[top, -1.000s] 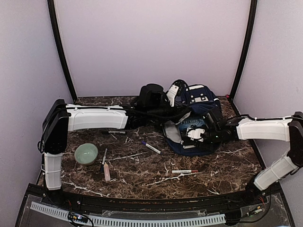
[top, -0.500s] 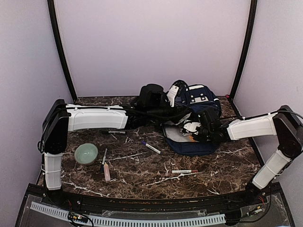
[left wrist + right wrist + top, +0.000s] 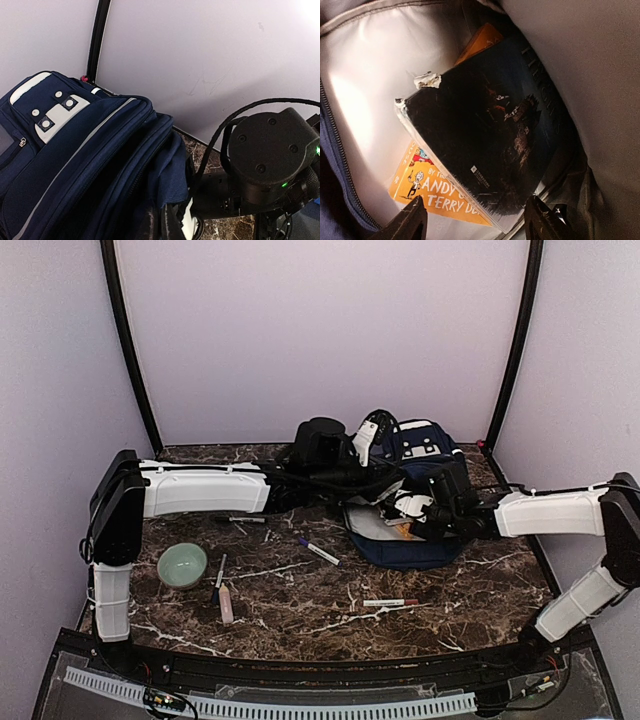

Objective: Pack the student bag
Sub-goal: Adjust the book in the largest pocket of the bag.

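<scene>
The student bag lies at the back right of the table, its navy front and white patches filling the left wrist view. My left gripper is shut on a fold of the bag's navy fabric at the opening and holds it up. My right gripper reaches into the open bag with its jaws open. Inside, a dark-covered book lies on an orange book against the pale lining. The dark book's lower edge sits just beyond my right fingers, which grip nothing.
A green bowl stands at the front left, with a pink tube and a dark-handled tool beside it. Pens lie loose at the table's middle and front right. The right arm's black housing hangs close to the bag's opening.
My right gripper carried the dark book from the bag's front edge into the opening, then opened its jaws and left it inside. The left arm has held still.
</scene>
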Action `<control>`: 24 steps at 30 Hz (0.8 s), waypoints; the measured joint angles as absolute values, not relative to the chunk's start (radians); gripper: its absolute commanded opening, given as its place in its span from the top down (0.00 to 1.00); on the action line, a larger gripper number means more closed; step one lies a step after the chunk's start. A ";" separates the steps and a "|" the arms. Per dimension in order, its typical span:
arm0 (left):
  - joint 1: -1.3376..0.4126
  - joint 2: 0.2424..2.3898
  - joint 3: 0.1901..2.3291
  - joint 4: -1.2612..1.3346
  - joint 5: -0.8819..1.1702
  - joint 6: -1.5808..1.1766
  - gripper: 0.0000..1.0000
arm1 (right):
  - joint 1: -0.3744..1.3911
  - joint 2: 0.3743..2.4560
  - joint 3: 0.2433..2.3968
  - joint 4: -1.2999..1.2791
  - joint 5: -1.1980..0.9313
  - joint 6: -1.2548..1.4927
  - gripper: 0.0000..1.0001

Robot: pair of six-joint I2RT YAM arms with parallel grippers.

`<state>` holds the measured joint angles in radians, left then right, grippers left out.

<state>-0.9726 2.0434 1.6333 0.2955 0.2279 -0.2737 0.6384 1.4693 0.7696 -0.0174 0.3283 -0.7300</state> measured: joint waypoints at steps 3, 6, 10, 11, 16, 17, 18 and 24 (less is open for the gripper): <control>-0.973 2.043 1.633 0.296 0.229 -0.274 1.00 | 0.638 1.447 0.768 -0.043 0.310 -0.748 0.33; -0.973 2.043 1.633 0.294 0.229 -0.273 1.00 | 0.638 1.447 0.765 -0.076 0.291 -0.777 0.29; -0.973 2.043 1.633 0.291 0.230 -0.273 1.00 | 0.638 1.469 0.764 -0.100 0.275 -0.808 0.27; -0.973 2.043 1.633 0.289 0.231 -0.273 1.00 | 0.639 1.482 0.764 -0.104 0.273 -0.812 0.27; -0.973 2.043 1.633 0.289 0.236 -0.273 1.00 | 0.639 1.565 0.777 -0.068 0.309 -0.814 0.30; -0.973 2.043 1.633 0.289 0.236 -0.273 1.00 | 0.639 1.578 0.784 -0.060 0.318 -0.814 0.31; -0.973 2.043 1.633 0.289 0.236 -0.273 1.00 | 0.640 1.593 0.792 -0.047 0.332 -0.813 0.33; -0.962 2.043 1.633 0.293 0.233 -0.274 1.00 | 0.638 1.695 0.863 0.038 0.407 -0.785 0.45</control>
<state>-0.9615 2.0434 1.6333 0.2932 0.2325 -0.2745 0.6376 1.6955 0.8627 0.0383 0.4072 -0.7853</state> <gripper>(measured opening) 0.024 0.577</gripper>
